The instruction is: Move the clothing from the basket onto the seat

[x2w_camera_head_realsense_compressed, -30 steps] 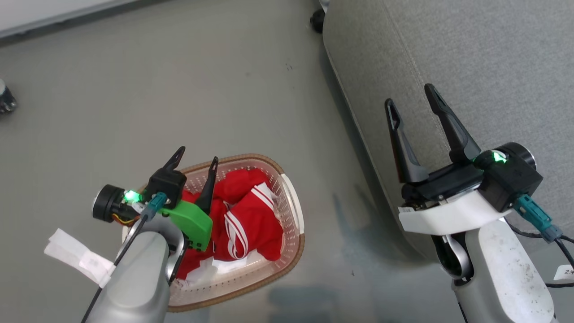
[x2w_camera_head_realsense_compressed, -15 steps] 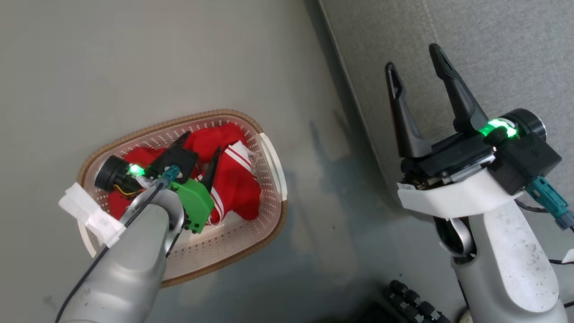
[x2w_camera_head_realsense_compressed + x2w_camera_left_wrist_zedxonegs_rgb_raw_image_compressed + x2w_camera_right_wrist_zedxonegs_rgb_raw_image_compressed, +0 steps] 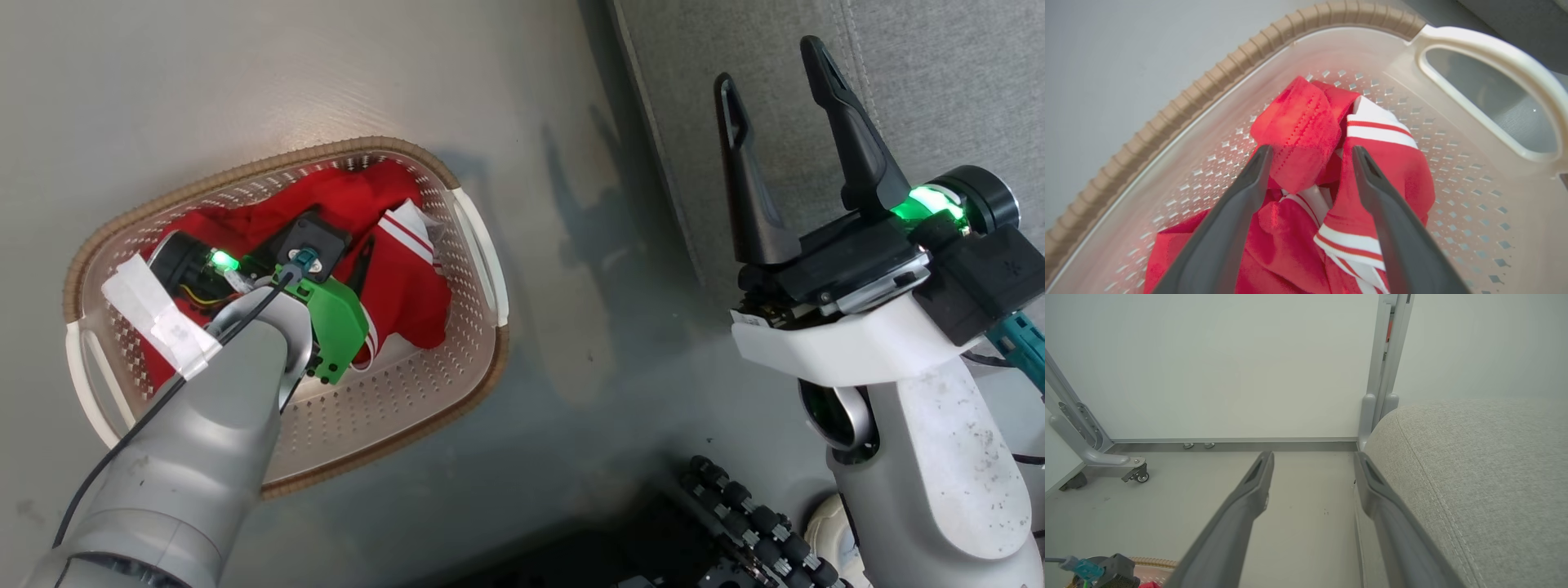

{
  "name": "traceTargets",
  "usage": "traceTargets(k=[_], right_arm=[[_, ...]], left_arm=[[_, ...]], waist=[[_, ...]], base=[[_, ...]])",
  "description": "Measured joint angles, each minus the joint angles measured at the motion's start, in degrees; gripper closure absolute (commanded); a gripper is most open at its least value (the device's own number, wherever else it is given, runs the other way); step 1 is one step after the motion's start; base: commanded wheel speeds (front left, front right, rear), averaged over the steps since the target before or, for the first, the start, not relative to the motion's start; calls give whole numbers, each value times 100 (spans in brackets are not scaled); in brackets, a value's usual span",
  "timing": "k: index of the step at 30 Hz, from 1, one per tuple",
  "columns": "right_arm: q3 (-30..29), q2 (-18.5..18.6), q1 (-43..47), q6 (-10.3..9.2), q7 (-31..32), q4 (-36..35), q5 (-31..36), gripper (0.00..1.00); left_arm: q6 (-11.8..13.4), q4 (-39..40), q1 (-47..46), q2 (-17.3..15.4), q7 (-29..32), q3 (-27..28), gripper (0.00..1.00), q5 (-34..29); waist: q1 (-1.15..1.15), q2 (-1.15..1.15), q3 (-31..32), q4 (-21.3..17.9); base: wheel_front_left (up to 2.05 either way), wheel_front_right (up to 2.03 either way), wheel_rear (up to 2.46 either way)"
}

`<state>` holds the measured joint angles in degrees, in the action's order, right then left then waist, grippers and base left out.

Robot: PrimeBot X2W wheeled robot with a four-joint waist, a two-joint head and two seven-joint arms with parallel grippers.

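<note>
**Limp red bundle in the basket: bite a thick fold**

Both garments of the bright red soft fabric clothing (image 3: 408,269) lie crumpled together inside the oval cream-white perforated plastic basket with the brown woven-look rim (image 3: 245,173). The basket stands on the grey floor (image 3: 245,65), left of the large grey fabric-upholstered seat (image 3: 939,98). Nothing red lies on the seat, so the whole move is yet to do.

Expect the load to be light, limp and shapeless. It will drape and stretch rather than rise as one piece. The two garments look tangled, so pulling one may drag the other along. Neither looks fragile, but the cloth looks smooth enough that a thin pinch could slip.

In the left wrist view the plain red fold (image 3: 1298,134) stands highest, with the white-striped red panel (image 3: 1384,163) just right of it. Take that raised fold, or the thick bunch where both pieces meet, and bite deep rather than at a hem.

Your left jaws are spread wide inside the basket, straddling the bundle and gripping nothing. Whether their tips touch the fabric, I cannot tell. Your right jaws are likewise spread and empty, poised by the seat's left edge, well apart from the basket.

The basket holds the clothing alone, heaped towards its far side, and the near part of its perforated bottom is bare. Trailing cloth could catch on the white side handle (image 3: 1494,61) as you lift.
</note>
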<state>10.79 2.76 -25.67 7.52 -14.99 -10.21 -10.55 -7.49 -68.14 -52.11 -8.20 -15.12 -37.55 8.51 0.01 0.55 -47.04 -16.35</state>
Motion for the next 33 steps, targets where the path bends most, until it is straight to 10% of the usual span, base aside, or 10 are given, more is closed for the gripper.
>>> traceTargets(k=[26, 27, 28, 29, 33], right_arm=[[-18, 0, -2, 0, 0, -279, -74, 0], [-14, 0, -3, 0, 0, -279, -73, 0], [-10, 0, -3, 0, 0, -279, -73, 0], [-2, 0, -3, 0, 0, -280, -71, 0], [-3, 1, -5, 0, 0, -298, -63, 0]], left_arm=[[-2, -347, -815, 11, 762, -1785, 0, 749], [-2, -345, -818, 3, 813, -1867, 25, 814], [-2, -339, -821, 1, 870, -1954, 87, 889], [-2, -333, -821, 2, 960, -2040, 100, 971], [-2, -219, -865, -13, 1028, -2390, 100, 1238]], waist=[[0, 0, -897, 9], [0, 0, -902, 17], [0, 0, -905, 23], [0, 0, -904, 25], [0, 0, -889, 34]], base=[[0, 0, 0], [0, 0, 0], [0, 0, 0], [0, 0, 0], [0, 0, 0]])
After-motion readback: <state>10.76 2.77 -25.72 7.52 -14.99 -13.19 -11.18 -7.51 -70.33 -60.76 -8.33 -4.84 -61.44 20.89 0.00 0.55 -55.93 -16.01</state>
